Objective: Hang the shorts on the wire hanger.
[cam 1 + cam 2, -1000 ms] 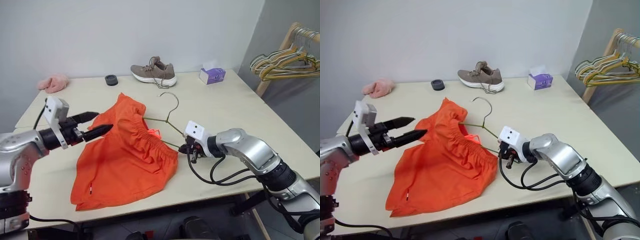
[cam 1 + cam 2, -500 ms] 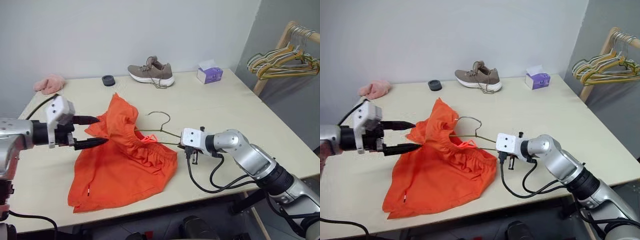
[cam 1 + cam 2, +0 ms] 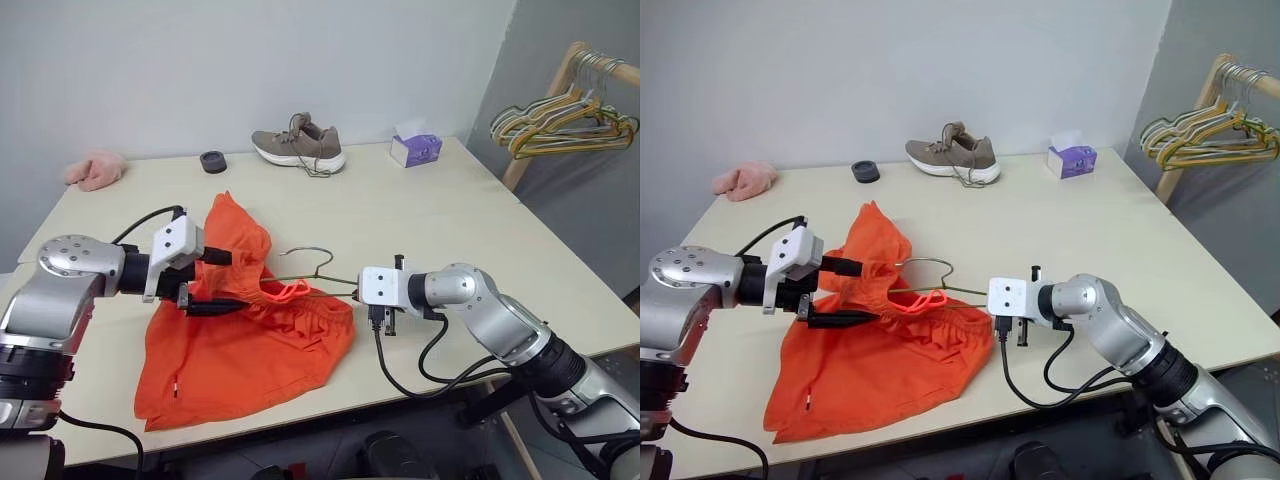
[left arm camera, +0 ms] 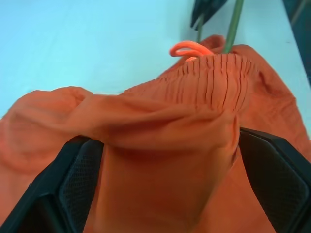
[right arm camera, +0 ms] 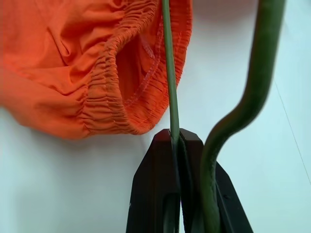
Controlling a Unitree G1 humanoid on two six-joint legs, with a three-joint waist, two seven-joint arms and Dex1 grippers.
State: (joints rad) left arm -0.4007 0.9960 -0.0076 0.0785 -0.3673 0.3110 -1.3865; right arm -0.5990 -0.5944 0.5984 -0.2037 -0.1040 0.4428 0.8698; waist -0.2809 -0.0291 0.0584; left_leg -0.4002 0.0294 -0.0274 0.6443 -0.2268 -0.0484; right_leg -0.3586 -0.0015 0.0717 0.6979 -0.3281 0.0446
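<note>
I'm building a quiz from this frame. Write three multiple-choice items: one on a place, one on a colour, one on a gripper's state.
1. Where is the shoe?
A. at the table's far edge
B. on the shorts
C. on the floor

2. What colour are the shorts?
A. blue
B. orange
C. grey

3. How does the right gripper stand?
A. wide open
B. shut on the shorts
C. shut on the hanger

Answers:
1 A, it sits by the wall beyond the shorts.
2 B, the fabric is bright orange.
3 C, the wrist view shows the green wire clamped between the fingers.
</note>
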